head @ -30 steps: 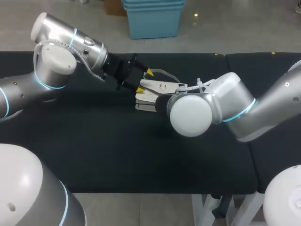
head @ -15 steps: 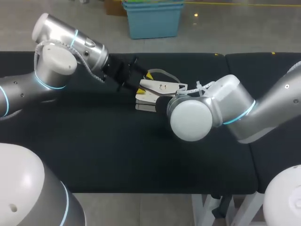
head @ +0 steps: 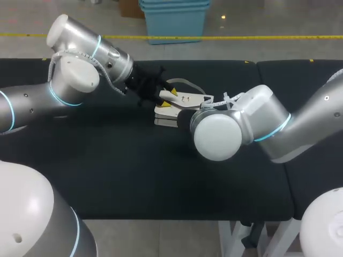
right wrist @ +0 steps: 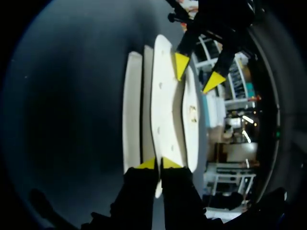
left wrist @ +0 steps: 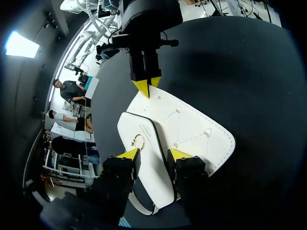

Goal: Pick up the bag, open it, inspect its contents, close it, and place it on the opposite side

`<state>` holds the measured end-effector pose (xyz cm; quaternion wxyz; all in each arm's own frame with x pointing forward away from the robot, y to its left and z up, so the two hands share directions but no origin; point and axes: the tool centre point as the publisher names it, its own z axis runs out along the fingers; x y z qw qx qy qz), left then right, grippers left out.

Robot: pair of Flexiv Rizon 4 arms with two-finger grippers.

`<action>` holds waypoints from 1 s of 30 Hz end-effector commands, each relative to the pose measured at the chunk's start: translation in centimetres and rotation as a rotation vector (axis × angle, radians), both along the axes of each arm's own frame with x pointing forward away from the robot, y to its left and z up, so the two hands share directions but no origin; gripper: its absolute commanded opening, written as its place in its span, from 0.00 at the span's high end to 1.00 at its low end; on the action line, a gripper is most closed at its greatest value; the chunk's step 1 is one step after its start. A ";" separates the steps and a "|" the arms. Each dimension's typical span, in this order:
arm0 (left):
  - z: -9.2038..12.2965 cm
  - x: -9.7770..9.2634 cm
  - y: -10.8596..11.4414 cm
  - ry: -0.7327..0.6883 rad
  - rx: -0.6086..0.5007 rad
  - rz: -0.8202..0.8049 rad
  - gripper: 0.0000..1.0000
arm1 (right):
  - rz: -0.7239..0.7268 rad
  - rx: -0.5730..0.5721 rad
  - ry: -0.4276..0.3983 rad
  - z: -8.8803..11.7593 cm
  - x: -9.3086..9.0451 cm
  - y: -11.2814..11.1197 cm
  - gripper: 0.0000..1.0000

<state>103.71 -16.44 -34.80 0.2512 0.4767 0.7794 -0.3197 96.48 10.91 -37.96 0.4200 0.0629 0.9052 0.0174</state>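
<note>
White bag (head: 185,99) closed, right gripper (right wrist: 158,164) pinching its edge

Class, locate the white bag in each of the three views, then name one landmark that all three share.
Head view: white bag mid-picture, left gripper at its end.
Left wrist view: ahead of the left gripper, flap between its tips.
Right wrist view: edge-on, clamped in the right gripper.
Shared landmark: the left gripper's yellow tips.

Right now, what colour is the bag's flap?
The flap is white; the left wrist view shows it best.
</note>
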 end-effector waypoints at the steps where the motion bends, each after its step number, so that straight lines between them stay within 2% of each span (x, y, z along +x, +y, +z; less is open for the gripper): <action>1: -0.7 0.2 -1.0 -0.020 0.008 0.051 0.97 | -0.001 0.000 -0.007 -0.4 -0.1 0.0 1.00; 2: -0.7 0.5 -1.0 -0.009 -0.003 0.066 1.00 | -0.001 0.000 -0.007 -0.4 -0.1 0.0 1.00; 16: 1.1 1.9 0.0 0.170 -0.106 0.143 1.00 | -0.001 0.000 -0.007 -0.4 -0.1 0.0 1.00; 25: 2.9 2.8 0.5 0.308 -0.087 0.217 1.00 | -0.001 0.000 -0.007 -0.4 -0.1 0.0 1.00; 30: 3.2 3.6 0.5 0.393 -0.071 0.271 1.00 | -0.001 0.000 -0.007 -0.4 -0.1 0.0 1.00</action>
